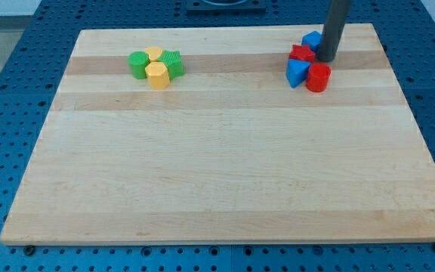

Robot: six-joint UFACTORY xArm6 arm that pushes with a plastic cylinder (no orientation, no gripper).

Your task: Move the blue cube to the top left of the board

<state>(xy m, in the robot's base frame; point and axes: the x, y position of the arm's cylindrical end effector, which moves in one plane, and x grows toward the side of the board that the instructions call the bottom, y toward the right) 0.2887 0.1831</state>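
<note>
The blue cube sits near the view's top right of the wooden board, partly hidden behind the dark rod. My tip rests just right of and below the cube, beside a red block. Below the red block lie a blue triangular block and a red cylinder, close together.
A cluster at the view's top left holds a green block, a yellow block, a green block and a yellow hexagonal block. The board lies on a blue perforated table.
</note>
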